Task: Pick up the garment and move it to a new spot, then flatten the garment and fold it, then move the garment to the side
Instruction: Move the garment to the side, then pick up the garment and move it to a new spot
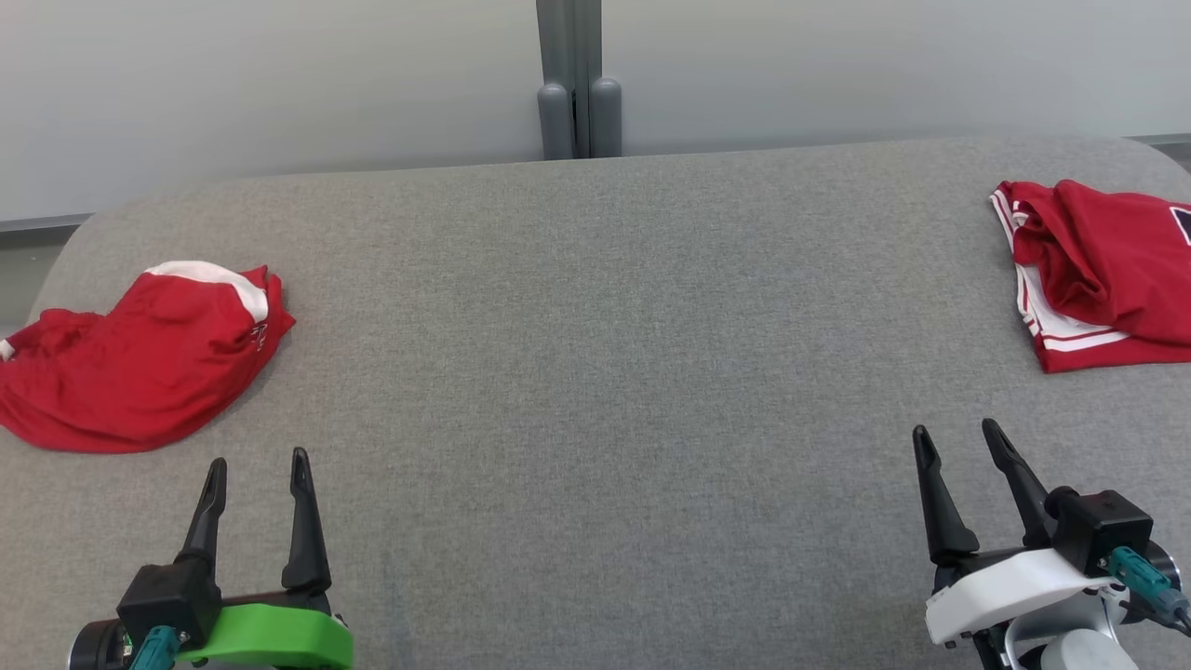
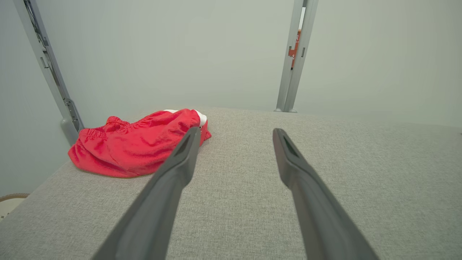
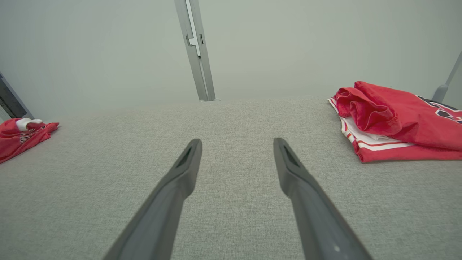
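A crumpled red garment [image 1: 140, 358] with a white band lies at the left of the grey table; it also shows in the left wrist view [image 2: 133, 146] and small at the left of the right wrist view [image 3: 21, 137]. At the far right rests a folded pile of red clothes [image 1: 1103, 270] with white stripes, seen closer from the right wrist [image 3: 397, 122]. My left gripper [image 1: 257, 465] hovers open just below the crumpled garment, empty [image 2: 236, 133]. Below the folded pile, the right gripper [image 1: 958, 435] stands open and empty too [image 3: 237, 143].
The grey fabric table [image 1: 595, 372] has a rounded far edge. A grey post [image 1: 577, 84] stands behind it against a pale wall. Another post [image 2: 54, 79] rises beyond the table's left end.
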